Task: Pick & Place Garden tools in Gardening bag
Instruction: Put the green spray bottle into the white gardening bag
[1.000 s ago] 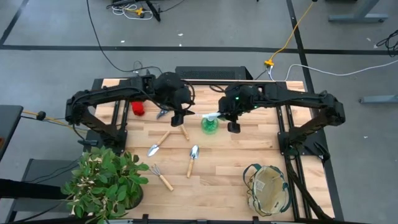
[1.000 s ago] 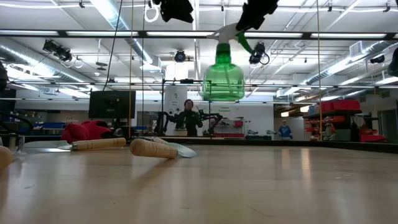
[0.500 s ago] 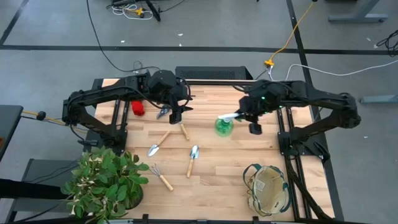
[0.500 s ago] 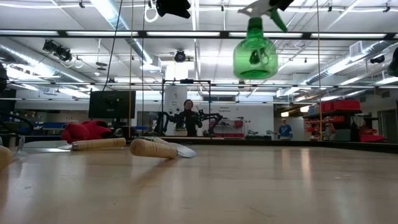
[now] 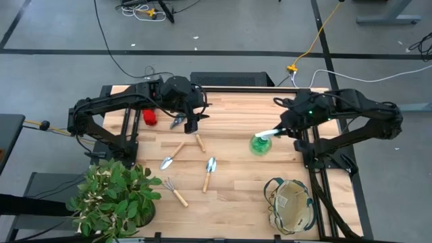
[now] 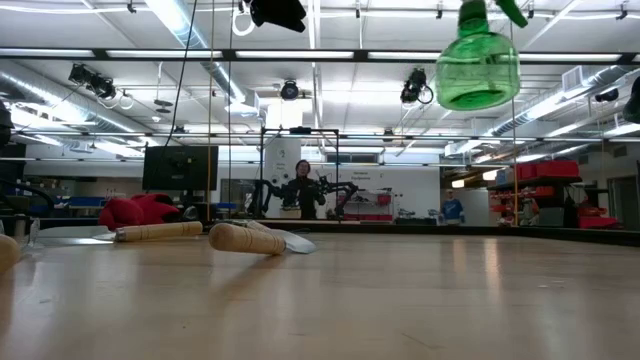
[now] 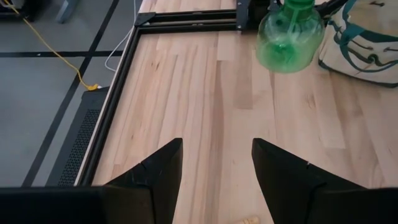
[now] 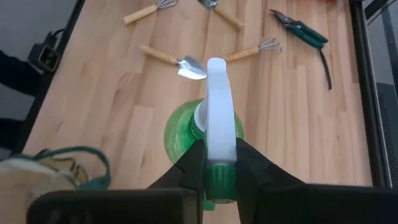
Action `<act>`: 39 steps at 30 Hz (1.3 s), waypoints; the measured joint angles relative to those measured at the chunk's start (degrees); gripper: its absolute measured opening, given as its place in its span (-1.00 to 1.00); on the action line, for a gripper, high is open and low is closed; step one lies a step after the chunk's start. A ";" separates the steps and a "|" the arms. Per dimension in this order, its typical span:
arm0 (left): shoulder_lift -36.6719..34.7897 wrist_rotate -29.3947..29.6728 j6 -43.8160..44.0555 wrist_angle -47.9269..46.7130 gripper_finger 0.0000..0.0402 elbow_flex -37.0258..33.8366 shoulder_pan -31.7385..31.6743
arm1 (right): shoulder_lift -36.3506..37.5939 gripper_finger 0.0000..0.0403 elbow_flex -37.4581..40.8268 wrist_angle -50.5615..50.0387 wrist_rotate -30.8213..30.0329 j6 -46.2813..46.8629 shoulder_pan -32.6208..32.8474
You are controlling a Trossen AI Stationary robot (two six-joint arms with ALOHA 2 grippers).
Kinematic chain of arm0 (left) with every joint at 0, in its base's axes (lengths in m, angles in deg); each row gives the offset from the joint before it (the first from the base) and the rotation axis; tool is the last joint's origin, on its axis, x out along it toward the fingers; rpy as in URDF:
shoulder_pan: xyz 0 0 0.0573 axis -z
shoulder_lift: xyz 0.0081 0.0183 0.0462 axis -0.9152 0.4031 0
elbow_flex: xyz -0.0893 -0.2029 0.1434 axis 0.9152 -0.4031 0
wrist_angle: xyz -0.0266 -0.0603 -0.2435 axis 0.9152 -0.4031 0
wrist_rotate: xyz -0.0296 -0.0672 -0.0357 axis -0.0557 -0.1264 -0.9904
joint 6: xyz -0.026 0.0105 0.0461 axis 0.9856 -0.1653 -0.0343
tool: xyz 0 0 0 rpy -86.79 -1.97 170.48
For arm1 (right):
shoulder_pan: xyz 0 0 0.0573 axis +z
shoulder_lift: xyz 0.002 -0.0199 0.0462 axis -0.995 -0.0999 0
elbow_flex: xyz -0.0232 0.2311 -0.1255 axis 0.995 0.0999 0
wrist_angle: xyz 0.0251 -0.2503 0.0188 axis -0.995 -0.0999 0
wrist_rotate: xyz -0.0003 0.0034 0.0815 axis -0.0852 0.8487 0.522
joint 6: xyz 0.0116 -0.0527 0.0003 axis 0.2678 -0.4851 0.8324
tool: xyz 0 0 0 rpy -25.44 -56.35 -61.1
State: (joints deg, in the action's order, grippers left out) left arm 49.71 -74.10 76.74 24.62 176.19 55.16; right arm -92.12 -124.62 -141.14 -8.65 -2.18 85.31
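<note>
Green spray bottle (image 5: 260,144) with white trigger head held in air, clear of desk (image 5: 236,175), right-hand side, between desk centre and gardening bag (image 5: 290,205). Right hand (image 8: 214,163) clamped on bottle's head. Bag stands at near right corner. Trowels (image 5: 210,172), rakes (image 5: 175,192), shears (image 5: 178,122), red gloves (image 5: 150,118) lie on left half. Left hand (image 7: 216,163) hovers near shears, fingers apart, gripping nothing. Potted plant (image 5: 111,199) at near left corner.

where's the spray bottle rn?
In the high view the green spray bottle hangs clear above the table's right side, held by its white head in the right tool, between the trowels and the gardening bag.
</note>
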 joint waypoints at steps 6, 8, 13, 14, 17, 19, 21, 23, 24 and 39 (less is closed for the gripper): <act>0.02 -0.02 0.02 0.00 -0.01 0.00 0.00 | 2.35 -0.75 -0.02 -2.69 1.10 -0.21 3.03; 0.02 -0.02 0.04 0.00 -0.01 0.00 0.00 | 3.05 -0.75 -0.02 -3.01 3.03 -0.93 3.96; 0.04 -0.02 0.22 0.00 -0.01 0.00 0.00 | 4.27 -0.75 -0.04 -3.05 7.16 -2.60 5.96; 0.04 -0.02 0.24 0.00 -0.01 0.00 0.00 | 4.52 -0.75 -0.04 -3.15 7.87 -2.91 6.49; 0.04 -0.02 0.28 0.00 -0.01 0.00 0.00 | 5.30 -0.75 -0.04 -3.32 9.56 -3.08 8.08; 0.04 -0.02 0.35 0.00 -0.01 0.00 0.00 | 5.72 -0.75 -0.04 -3.38 10.77 -3.80 9.30; 0.07 -0.02 0.39 0.00 -0.01 0.00 0.00 | 6.21 -0.75 -0.04 -3.60 12.23 -4.86 10.57; 0.07 -0.02 0.49 0.00 -0.01 0.00 0.00 | 6.54 -0.75 -0.04 -4.23 13.03 -5.11 12.02; 0.07 -0.02 0.66 0.00 -0.01 0.00 0.00 | 6.61 -0.75 -0.04 -4.48 13.21 -5.04 12.77; 0.09 -0.04 0.70 0.02 -0.01 0.00 0.00 | 6.49 -0.75 -0.04 -5.46 13.42 -4.55 26.08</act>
State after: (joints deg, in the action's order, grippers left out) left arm 49.80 -74.15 77.44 24.64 176.19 55.16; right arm -85.63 -124.67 -146.61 4.78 -6.73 111.39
